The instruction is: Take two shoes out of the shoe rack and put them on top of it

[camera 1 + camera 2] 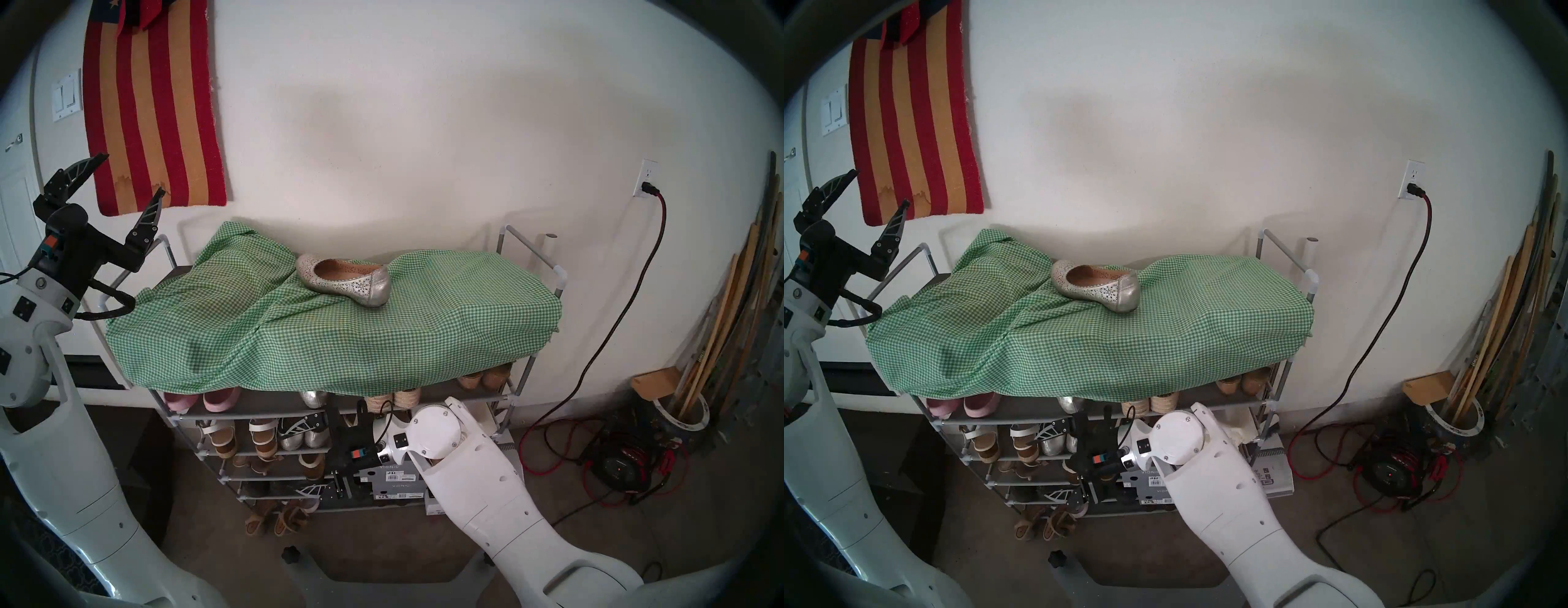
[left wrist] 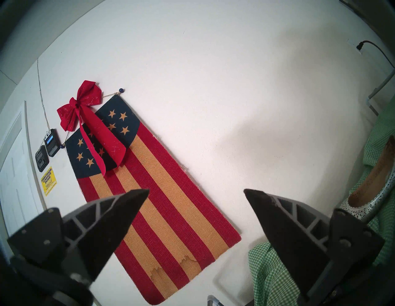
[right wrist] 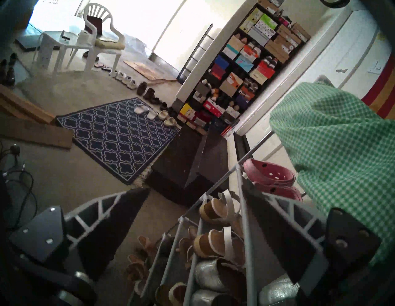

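Legible markings were few: grey boxes [image 1: 392,479] on a lower tier of the shoe rack [image 1: 560,276] read "VIONIC", and a yellow sticker [image 2: 48,181] on the wall left of the rack read "PRECISION GARAGE DOOR".

The rack stood against a white wall, its top tier covered by a green gingham cloth [image 1: 331,335]. One perforated silver flat [image 1: 344,278] lay on that cloth near the rack's back edge, tan insole up. Plain-looking silver flats [image 3: 210,275] sat on a middle tier beside white-strapped sandals [image 3: 218,241]; whether the second perforated shoe was among them could not be told. Pink slip-ons [image 1: 199,399] occupied the tier just under the cloth.

A striped flag hanging [image 2: 162,205] with a red bow [image 2: 85,113] hung on the wall above the rack's left end. A wall outlet [image 1: 647,178] lay right of the rack — a red-and-black cord ran from it to the concrete floor.

The left gripper [image 1: 123,182] hovered left of the rack's top, fingers spread wide, empty. The right gripper [image 1: 307,456] faced the middle tiers — fingers likewise apart, holding nothing.
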`<state>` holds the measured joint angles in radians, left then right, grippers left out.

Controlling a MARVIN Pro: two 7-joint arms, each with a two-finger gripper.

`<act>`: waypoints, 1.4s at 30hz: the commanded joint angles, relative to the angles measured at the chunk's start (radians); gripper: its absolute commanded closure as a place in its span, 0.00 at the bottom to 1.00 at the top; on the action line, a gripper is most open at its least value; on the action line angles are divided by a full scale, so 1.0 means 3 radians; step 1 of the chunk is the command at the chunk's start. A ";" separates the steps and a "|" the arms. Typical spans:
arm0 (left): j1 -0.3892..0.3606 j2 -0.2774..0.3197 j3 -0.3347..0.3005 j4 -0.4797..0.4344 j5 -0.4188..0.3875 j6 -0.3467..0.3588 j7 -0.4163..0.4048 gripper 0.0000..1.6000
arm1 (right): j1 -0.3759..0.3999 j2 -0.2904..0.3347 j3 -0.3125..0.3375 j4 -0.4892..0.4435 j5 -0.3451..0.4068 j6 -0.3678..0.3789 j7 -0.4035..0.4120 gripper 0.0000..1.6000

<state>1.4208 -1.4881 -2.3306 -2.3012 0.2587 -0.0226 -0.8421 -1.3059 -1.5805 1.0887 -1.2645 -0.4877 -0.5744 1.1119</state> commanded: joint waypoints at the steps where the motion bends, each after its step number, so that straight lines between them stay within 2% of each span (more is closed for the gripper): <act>1: 0.0006 0.0008 0.0007 -0.0002 0.0008 0.0006 -0.0011 0.00 | 0.0232 -0.0185 -0.0062 0.0237 -0.0184 -0.0079 -0.0167 0.00; 8: 0.0002 0.0005 0.0005 -0.0002 0.0010 0.0005 -0.0016 0.00 | 0.0421 -0.0290 -0.0080 0.0542 -0.0451 -0.0063 -0.0369 0.00; 16: -0.0001 0.0002 0.0004 -0.0003 0.0013 0.0005 -0.0021 0.00 | 0.0551 -0.0312 -0.0061 0.0786 -0.0727 -0.0001 -0.0597 0.00; 22: -0.0003 0.0000 0.0003 -0.0003 0.0014 0.0005 -0.0024 0.00 | 0.0596 -0.0309 -0.0043 0.0893 -0.0831 0.0011 -0.0737 0.00; 29: -0.0006 -0.0003 0.0002 -0.0003 0.0017 0.0004 -0.0028 0.00 | 0.0648 -0.0301 -0.0015 0.1058 -0.0996 -0.0021 -0.1081 0.00; 31: -0.0007 -0.0003 0.0002 -0.0003 0.0017 0.0004 -0.0028 0.00 | 0.0638 -0.0331 0.0057 0.1064 -0.1049 -0.0033 -0.1058 0.00; 33: -0.0008 -0.0004 0.0001 -0.0003 0.0018 0.0004 -0.0030 0.00 | 0.0663 -0.0305 0.0007 0.1128 -0.1115 -0.0031 -0.1318 0.00; 36: -0.0008 -0.0005 0.0001 -0.0003 0.0018 0.0003 -0.0031 0.00 | 0.0672 -0.0325 0.0049 0.1172 -0.1186 -0.0058 -0.1395 0.00; 37: -0.0009 -0.0006 0.0001 -0.0003 0.0019 0.0003 -0.0031 0.00 | 0.0681 -0.0316 0.0020 0.1195 -0.1219 -0.0053 -0.1512 0.00; 38: -0.0009 -0.0006 0.0001 -0.0003 0.0019 0.0003 -0.0032 0.00 | 0.0676 -0.0346 0.0083 0.1206 -0.1266 -0.0068 -0.1488 0.00; 42: -0.0012 -0.0009 0.0000 -0.0003 0.0021 0.0003 -0.0035 0.00 | 0.0734 -0.0354 0.0048 0.1346 -0.1386 -0.0078 -0.1794 0.00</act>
<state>1.4156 -1.4928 -2.3333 -2.3010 0.2620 -0.0226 -0.8504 -1.1057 -1.6686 1.1076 -0.8954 -0.8637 -0.5881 0.6713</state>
